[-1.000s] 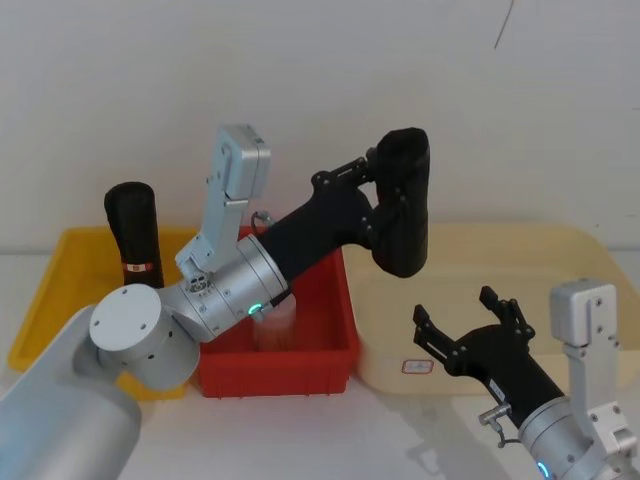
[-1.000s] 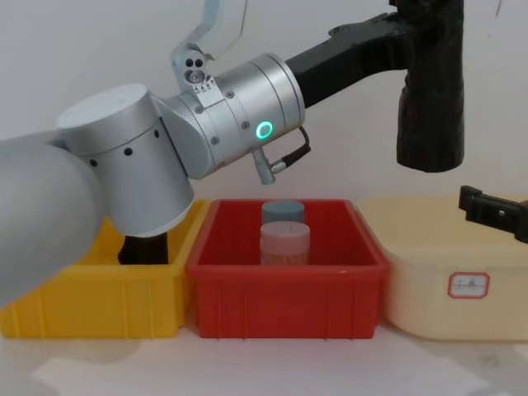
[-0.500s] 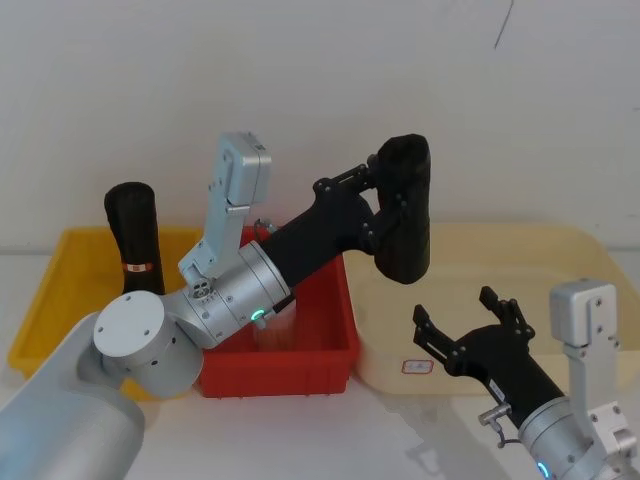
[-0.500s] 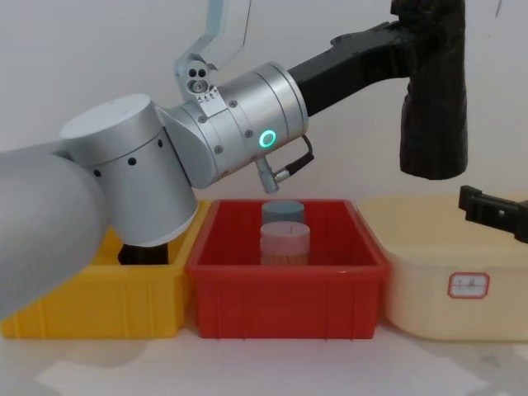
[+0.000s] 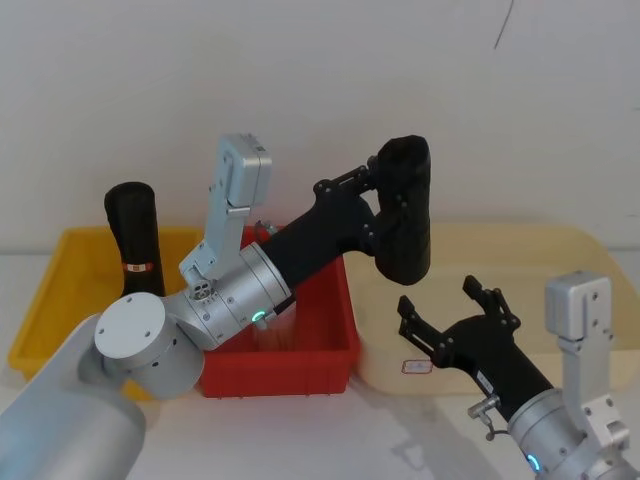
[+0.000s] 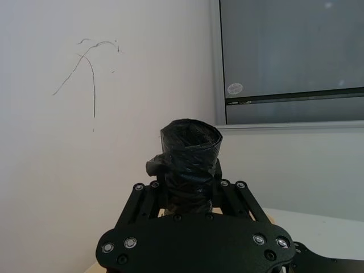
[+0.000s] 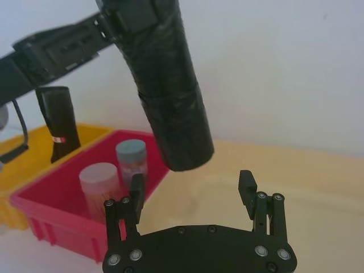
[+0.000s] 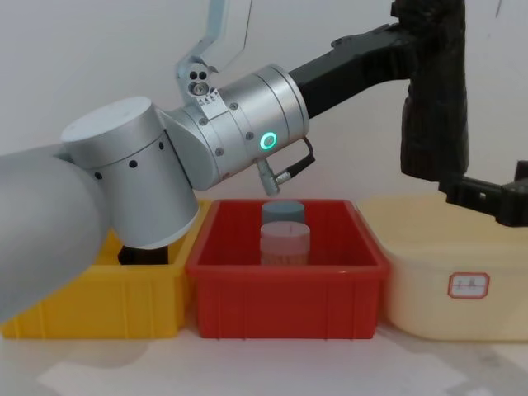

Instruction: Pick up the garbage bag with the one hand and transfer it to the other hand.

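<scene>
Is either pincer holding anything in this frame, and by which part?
The left pincer grips the garbage bag around its upper half, lifted over the bins. The right pincer, open just below it, holds nothing.

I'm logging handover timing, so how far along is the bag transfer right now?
Done: the left gripper is shut on the garbage bag, holding it upright in the air above the cream bin. In hand: the right gripper sits open just below the bag, not yet closed on it. Left: closing the right gripper on the bag, then opening the left.
</scene>
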Available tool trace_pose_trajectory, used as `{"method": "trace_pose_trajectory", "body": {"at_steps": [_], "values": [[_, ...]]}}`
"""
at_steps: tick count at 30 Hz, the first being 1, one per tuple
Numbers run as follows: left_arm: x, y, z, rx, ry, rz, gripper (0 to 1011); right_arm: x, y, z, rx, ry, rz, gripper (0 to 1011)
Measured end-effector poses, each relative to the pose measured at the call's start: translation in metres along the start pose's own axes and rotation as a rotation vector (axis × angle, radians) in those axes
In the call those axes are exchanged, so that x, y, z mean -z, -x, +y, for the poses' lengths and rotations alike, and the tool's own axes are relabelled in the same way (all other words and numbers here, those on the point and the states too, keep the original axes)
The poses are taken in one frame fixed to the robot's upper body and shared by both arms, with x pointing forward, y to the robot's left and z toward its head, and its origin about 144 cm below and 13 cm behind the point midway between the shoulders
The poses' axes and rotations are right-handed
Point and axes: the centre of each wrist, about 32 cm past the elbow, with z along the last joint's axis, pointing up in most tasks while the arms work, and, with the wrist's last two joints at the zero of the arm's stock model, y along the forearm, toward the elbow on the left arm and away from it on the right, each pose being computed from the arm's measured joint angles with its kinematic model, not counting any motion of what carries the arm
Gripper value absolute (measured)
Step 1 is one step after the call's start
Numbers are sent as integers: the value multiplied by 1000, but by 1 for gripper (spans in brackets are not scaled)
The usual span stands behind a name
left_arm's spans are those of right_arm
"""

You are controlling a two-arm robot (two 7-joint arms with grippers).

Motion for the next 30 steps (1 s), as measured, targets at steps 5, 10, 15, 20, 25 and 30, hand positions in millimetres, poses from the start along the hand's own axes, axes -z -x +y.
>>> {"method": "trace_pose_trajectory", "body": {"at_steps": [5, 10, 15, 20, 25, 30], "values": [[0, 0, 0, 0, 0, 1, 383, -1, 0, 4, -13, -13, 10, 1001], [1, 0, 0, 0, 0, 2, 383, -1, 0, 9, -23, -23, 24, 1001], [1, 0, 0, -1, 0, 2, 383, -1, -1, 13, -23, -29, 37, 1001], [1, 0, 0, 0, 0, 2, 383, -1, -2, 17, -23, -35, 44, 1001], [1, 0, 0, -1, 0, 2, 383, 0, -3, 21, -23, -43, 45, 1001], [1, 0, 0, 0, 0, 3, 383, 1, -3, 26, -29, -54, 38, 1001]]}}
